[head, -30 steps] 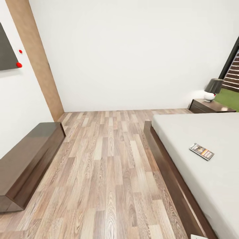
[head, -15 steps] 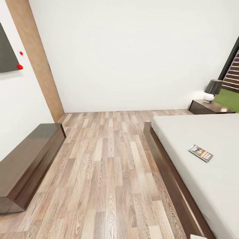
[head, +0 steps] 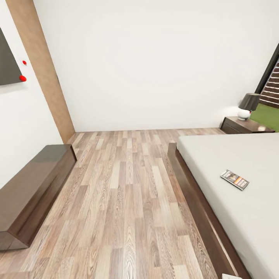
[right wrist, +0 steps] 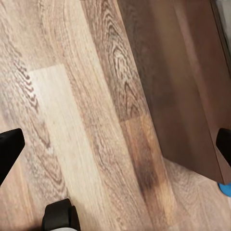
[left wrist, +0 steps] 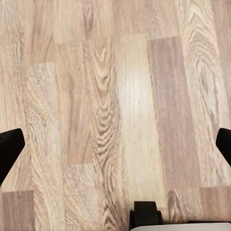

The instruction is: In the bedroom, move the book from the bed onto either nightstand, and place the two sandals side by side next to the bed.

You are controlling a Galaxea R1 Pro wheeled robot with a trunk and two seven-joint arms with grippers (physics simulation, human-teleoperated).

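Observation:
The book (head: pixel 235 179) lies flat on the pale grey mattress of the bed (head: pixel 228 153), near the side that faces me. A dark nightstand (head: pixel 246 124) stands beyond the bed's far corner. My left gripper (left wrist: pixel 115 149) is open over bare floor planks, with its black fingertips (left wrist: pixel 9 150) at the picture's edges. My right gripper (right wrist: pixel 115 147) is open too, over the floor beside the bed's dark wooden frame (right wrist: pixel 192 96). A small bright blue sliver (right wrist: pixel 225 189), probably part of a sandal, peeks in beside that frame.
A long low dark cabinet (head: pixel 35 186) runs along the left wall, under a dark panel (head: pixel 7 62). A lamp (head: pixel 248 104) stands on the nightstand, with the window (head: pixel 271 83) behind it. Wood-plank floor (head: pixel 128 193) stretches between cabinet and bed to the far white wall.
The whole head view has shifted a touch, so everything sits slightly lower in the picture. Nothing in the room itself has moved.

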